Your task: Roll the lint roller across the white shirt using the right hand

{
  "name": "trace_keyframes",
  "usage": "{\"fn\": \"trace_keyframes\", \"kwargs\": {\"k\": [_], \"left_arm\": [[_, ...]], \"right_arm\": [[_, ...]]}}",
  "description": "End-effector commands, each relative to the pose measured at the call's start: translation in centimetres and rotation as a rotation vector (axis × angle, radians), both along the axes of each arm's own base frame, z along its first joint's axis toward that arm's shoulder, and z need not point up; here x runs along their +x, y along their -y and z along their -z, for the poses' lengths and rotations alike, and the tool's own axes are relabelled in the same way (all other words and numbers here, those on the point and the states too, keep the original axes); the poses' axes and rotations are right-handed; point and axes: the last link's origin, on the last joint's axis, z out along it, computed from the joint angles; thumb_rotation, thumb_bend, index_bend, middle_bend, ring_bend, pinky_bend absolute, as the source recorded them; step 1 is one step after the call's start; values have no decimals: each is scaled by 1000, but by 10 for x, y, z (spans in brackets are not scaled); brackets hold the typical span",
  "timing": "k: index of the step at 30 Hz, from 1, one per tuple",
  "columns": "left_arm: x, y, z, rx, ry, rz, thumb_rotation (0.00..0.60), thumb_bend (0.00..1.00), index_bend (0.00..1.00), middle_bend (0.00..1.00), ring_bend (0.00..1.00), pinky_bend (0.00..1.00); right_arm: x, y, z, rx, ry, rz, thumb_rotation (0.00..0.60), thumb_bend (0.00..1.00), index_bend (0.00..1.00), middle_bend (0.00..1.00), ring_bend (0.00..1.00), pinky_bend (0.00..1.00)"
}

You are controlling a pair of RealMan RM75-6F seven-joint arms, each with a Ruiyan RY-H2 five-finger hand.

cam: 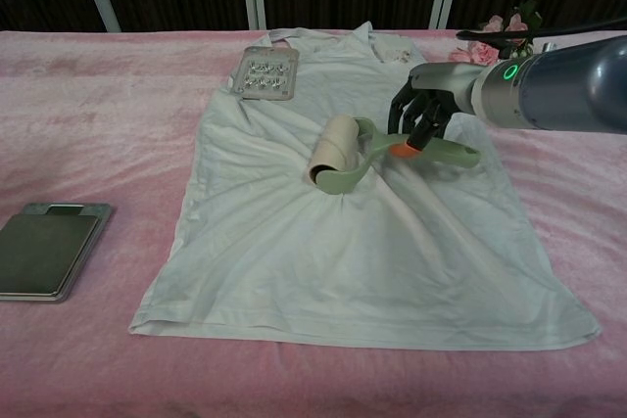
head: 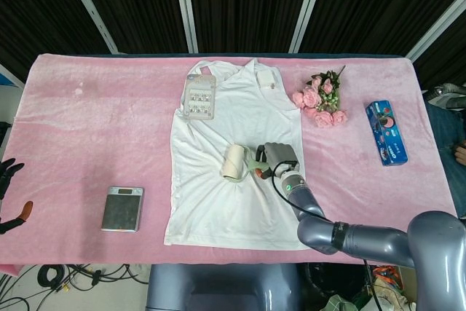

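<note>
Fingers of the right hand [cam: 419, 119] grip the lint roller [cam: 335, 153], hiding its handle's middle.

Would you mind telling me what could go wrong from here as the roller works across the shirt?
1. The white shirt is bunched into creases fanning out from the lint roller; further strokes may drag the cloth instead of rolling over it.
2. The clear blister pack lies on the shirt's upper part; a tug on the fabric or a long stroke that way could shift it.
3. The right hand grips the handle near its neck, so the roller may twist.
</note>
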Motion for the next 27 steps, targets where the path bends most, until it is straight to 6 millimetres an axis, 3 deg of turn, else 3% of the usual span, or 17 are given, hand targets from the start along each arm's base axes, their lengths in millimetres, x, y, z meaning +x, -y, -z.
{"fn": "trace_keyframes", "kwargs": {"k": [1, 13, 27], "left_arm": [[0, 0, 0, -1, -1, 0, 600, 361, 133, 70, 21, 154], [0, 1, 0, -1, -3, -1, 600, 361, 133, 70, 21, 154], [0, 1, 1, -3, -5, -3, 600, 361, 133, 70, 21, 157]], "right_arm": [[-10, -3, -7, -4, -8, 10, 600, 704, 673, 555, 561, 398], [-49, -12, -33, -5, -54, 67, 600, 710, 673, 556, 562, 398], [-80, -23, -62, -12, -94, 109, 600, 712, 674, 557, 563, 398]]}}
